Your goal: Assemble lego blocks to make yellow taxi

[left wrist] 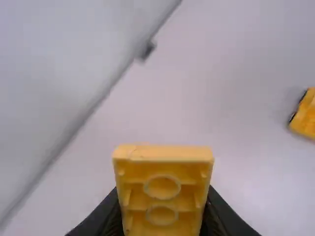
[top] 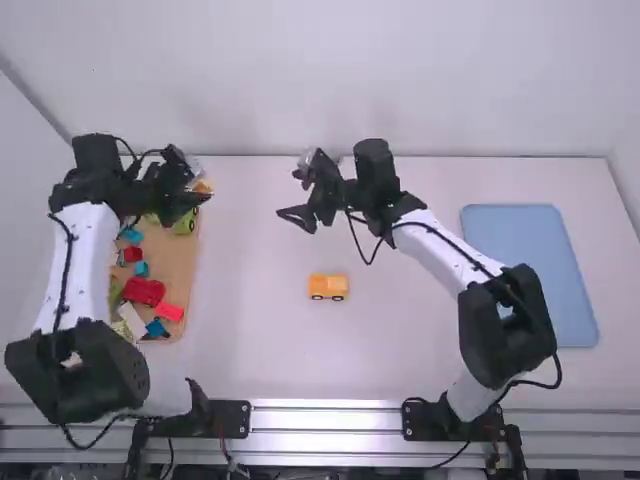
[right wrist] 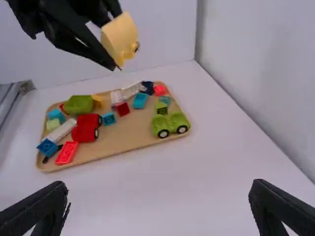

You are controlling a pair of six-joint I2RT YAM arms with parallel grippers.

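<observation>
Yellow plastic makes one block (left wrist: 162,196), pinched tight between the two fingers of the left pincer (top: 203,195), up above the counter (top: 250,330). The right pincer (top: 297,216) is let go, its two fingers spread wide apart, also up in the air. One yellow car piece (top: 328,287) sits on the counter between the two trays, with two wheels showing. One blue tray (top: 530,240) lies on the right. One wooden tray (right wrist: 130,136) on the left holds one green car piece (right wrist: 170,123), one red car piece (right wrist: 86,129) and more small blocks.
</observation>
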